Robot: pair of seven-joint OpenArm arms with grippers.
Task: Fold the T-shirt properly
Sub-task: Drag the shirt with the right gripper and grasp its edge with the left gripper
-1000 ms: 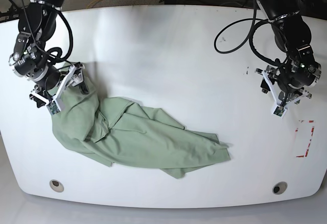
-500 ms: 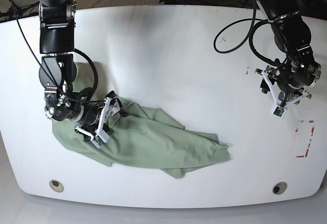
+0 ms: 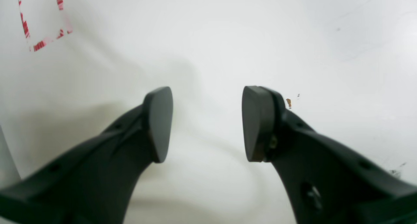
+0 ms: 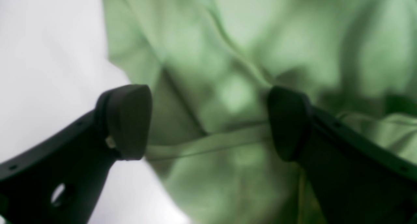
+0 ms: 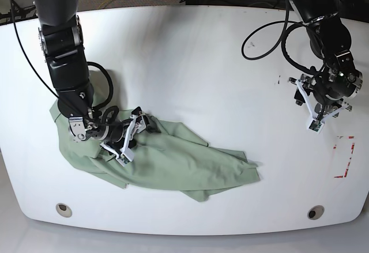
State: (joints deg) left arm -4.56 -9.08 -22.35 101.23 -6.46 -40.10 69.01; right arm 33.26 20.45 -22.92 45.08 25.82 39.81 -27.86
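The T-shirt (image 5: 173, 161) is showing a pale sage green all over, plain, with darker green shading in its folds; in the right wrist view the cloth (image 4: 247, 54) is looking blurred, so any finer pattern is hard to tell. The table (image 5: 190, 63) is reading as plain white. A marking (image 5: 345, 156) of red and white stripes is showing as an open rectangle near its edge. Both arms are appearing black, with white parts at the right gripper (image 5: 131, 139) and left gripper (image 5: 319, 113).
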